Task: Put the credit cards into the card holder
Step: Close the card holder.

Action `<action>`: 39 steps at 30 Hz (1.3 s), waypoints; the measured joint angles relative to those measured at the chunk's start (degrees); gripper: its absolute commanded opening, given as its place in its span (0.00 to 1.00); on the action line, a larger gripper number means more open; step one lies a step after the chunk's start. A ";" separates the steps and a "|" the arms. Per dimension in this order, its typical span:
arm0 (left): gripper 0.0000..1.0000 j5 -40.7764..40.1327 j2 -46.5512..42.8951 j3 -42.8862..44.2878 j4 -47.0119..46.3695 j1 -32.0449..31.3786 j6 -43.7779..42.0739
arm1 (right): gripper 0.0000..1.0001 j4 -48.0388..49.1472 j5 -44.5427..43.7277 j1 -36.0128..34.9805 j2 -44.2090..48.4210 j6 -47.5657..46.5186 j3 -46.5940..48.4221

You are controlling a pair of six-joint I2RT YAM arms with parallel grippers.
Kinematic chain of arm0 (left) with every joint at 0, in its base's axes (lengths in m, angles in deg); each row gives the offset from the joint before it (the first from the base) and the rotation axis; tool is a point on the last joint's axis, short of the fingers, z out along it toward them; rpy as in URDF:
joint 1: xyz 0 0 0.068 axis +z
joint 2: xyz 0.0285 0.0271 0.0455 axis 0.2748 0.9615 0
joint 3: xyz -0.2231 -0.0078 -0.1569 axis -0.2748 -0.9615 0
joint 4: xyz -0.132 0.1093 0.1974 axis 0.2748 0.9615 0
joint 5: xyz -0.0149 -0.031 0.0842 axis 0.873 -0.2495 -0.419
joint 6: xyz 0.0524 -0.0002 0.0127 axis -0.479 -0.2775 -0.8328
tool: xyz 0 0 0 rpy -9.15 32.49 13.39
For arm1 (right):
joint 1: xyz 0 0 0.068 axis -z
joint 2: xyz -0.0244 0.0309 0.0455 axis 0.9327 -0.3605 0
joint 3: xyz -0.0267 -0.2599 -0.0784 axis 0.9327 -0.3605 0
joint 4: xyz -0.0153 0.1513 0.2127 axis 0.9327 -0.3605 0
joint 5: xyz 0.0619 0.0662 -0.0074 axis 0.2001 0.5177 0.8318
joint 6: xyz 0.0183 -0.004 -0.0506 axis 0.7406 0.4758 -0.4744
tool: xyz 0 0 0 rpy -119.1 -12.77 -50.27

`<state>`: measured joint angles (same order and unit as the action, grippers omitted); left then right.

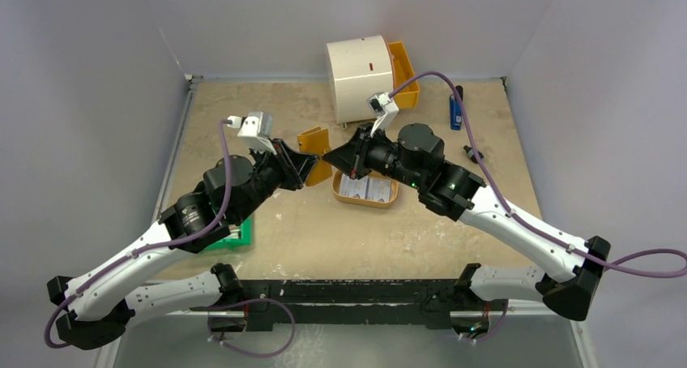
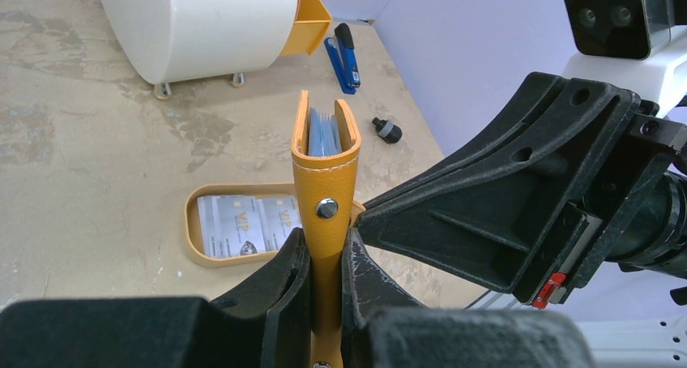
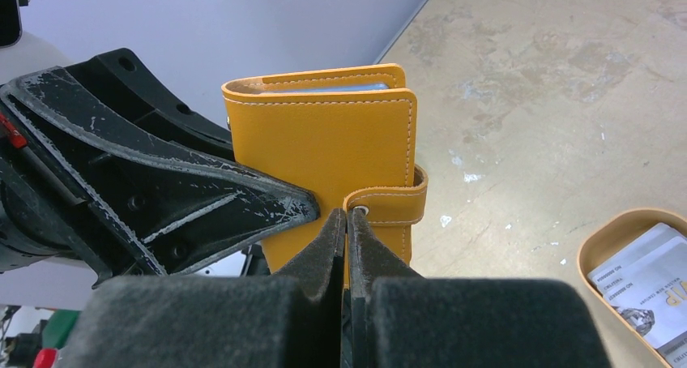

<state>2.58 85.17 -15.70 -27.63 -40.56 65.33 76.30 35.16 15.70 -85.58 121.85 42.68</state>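
My left gripper is shut on the side of the orange-yellow card holder, holding it upright above the table. Its top gapes slightly, and pale blue cards show inside. My right gripper is shut on the tip of the holder's snap strap, right beside the left gripper's fingers. Two pale credit cards lie flat side by side in a tan oval tray just below both grippers; the cards also show in the left wrist view and partly in the right.
A white cylindrical container stands at the back with an orange bin to its right. A blue tool and a small black knob lie at the back right. A green object sits under the left arm.
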 measured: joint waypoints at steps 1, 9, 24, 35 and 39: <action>0.00 0.11 0.07 0.00 -0.07 0.09 0.02 | 0.00 -0.07 -0.07 0.00 0.00 0.00 0.00; 0.00 0.31 0.28 0.00 -0.17 0.35 0.37 | 0.00 -0.24 -0.28 0.09 -0.35 0.00 0.22; 0.00 0.28 0.92 0.00 -0.92 0.68 1.07 | 0.00 -0.81 -0.28 0.37 -1.11 0.00 1.07; 0.00 0.44 1.53 0.00 -1.16 0.79 1.33 | 0.00 -1.68 -0.22 0.37 -1.46 0.02 1.55; 0.00 0.00 1.05 0.00 -0.94 0.79 1.31 | 0.11 -1.62 0.04 0.35 -1.22 0.04 1.55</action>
<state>2.58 86.22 -15.70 -28.57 -39.77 66.64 74.68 35.21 16.05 -86.80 121.89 44.23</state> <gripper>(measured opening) 0.107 0.005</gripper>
